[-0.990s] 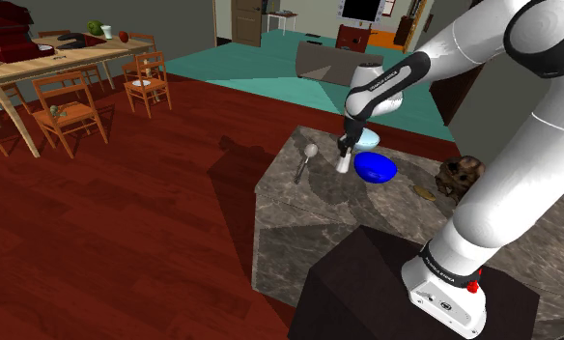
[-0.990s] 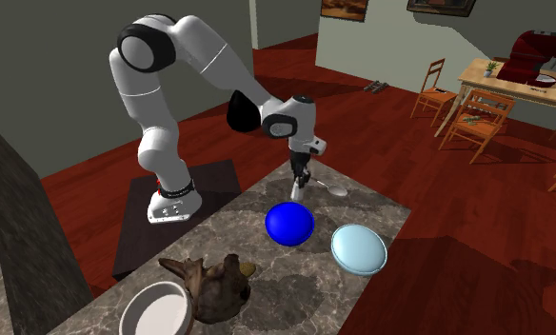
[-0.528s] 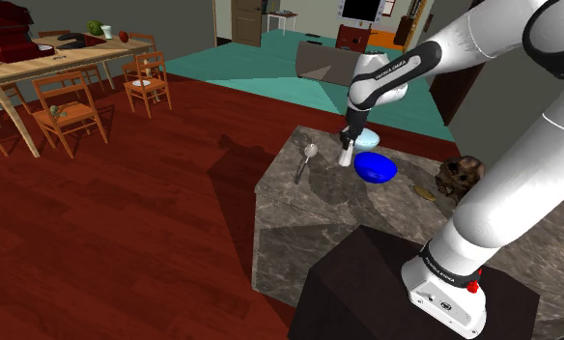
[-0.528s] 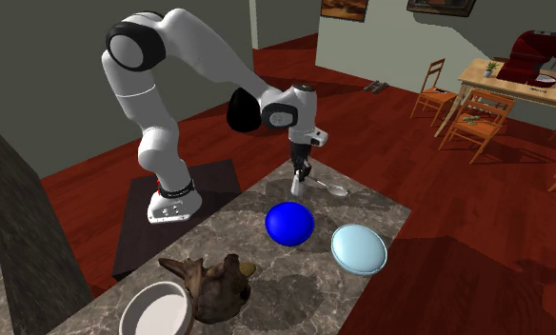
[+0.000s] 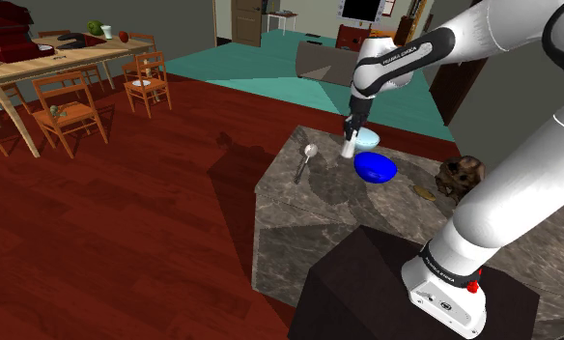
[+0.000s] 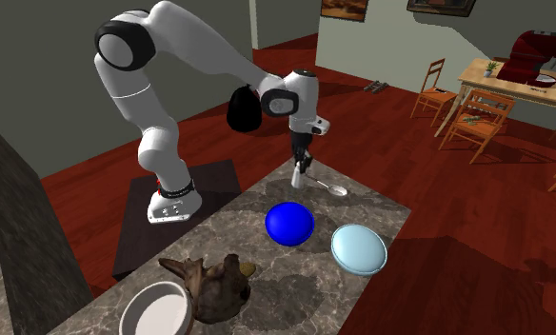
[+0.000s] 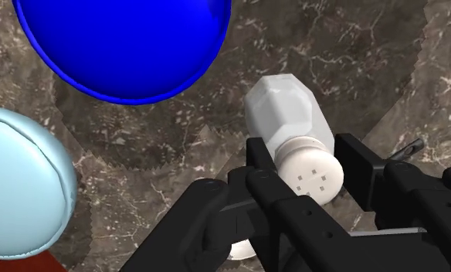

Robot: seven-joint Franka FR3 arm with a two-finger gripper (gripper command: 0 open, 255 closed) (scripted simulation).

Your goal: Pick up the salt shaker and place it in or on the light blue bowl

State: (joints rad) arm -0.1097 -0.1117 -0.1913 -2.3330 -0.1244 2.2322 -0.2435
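The salt shaker (image 7: 287,116) is white with a holed cap, and my gripper (image 7: 311,168) is shut on it just below that cap. It hangs upright above the marble counter (image 5: 309,198), held by the gripper (image 5: 349,143). The light blue bowl (image 5: 369,138) sits just behind the shaker (image 5: 348,152) in the shoulder view. In the second exterior view the shaker (image 6: 297,179) hangs under the gripper (image 6: 299,167), up and to the left of the light blue bowl (image 6: 358,249). In the wrist view the light blue bowl (image 7: 19,185) lies off to the side.
A dark blue bowl (image 6: 289,223) stands near the shaker and the light blue bowl. A metal spoon (image 6: 331,187) lies near the counter's edge. A brown figure (image 6: 214,279) and a white bowl (image 6: 157,309) sit farther along the counter. Wooden chairs (image 5: 72,111) and a table stand across the red floor.
The arm has risen, lifting the held shaker higher above the counter. The bowls and spoon have not moved.
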